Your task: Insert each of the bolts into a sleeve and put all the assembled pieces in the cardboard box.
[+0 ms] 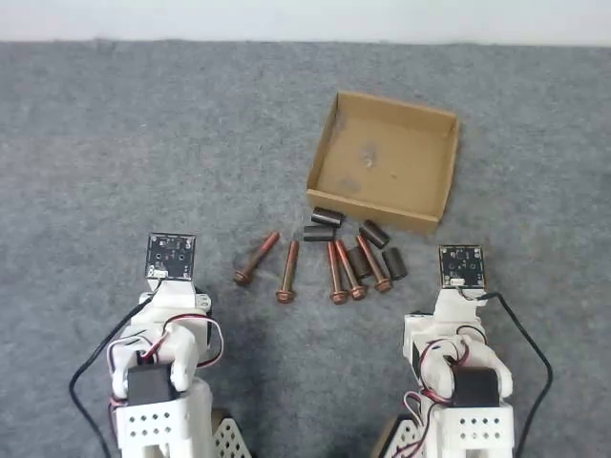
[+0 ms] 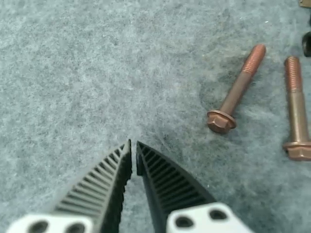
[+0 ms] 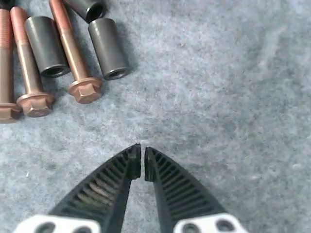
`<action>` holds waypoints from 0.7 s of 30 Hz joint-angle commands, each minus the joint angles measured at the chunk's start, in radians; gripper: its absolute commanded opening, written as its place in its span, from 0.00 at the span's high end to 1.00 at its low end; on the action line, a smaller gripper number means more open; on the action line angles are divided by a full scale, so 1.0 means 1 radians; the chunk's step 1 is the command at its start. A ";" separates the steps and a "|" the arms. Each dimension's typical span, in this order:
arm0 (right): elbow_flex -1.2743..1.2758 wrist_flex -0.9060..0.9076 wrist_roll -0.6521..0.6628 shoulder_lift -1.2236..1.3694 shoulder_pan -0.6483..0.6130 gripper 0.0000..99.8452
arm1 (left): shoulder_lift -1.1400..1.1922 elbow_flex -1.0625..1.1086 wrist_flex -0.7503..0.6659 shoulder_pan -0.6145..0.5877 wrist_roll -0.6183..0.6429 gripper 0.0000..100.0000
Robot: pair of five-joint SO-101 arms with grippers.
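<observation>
Several copper bolts (image 1: 287, 272) lie side by side on the grey carpet, with several dark sleeves (image 1: 373, 233) among and behind them. The open cardboard box (image 1: 377, 212) stands just beyond and holds nothing. My left gripper (image 2: 133, 143) is shut and empty, low over bare carpet, with the nearest bolt (image 2: 236, 90) a short way off and a second bolt (image 2: 297, 114) past it. My right gripper (image 3: 142, 147) is also shut and empty, apart from a bolt (image 3: 73, 51) that lies between two sleeves (image 3: 46, 46) (image 3: 108, 48).
Both arm bases sit at the near edge, the left arm (image 1: 167, 324) and the right arm (image 1: 458, 334). Grey carpet (image 1: 143, 143) covers the whole table. A white wall strip runs along the far edge.
</observation>
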 commanded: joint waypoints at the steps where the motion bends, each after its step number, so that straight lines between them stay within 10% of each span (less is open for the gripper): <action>1: 0.018 -0.005 0.009 -0.016 0.001 0.99 | 0.005 -0.012 0.006 -0.002 -0.002 0.99; 21: 0.018 -0.380 0.014 -0.018 0.002 0.99 | 0.005 -0.056 -0.172 -0.003 -0.002 0.99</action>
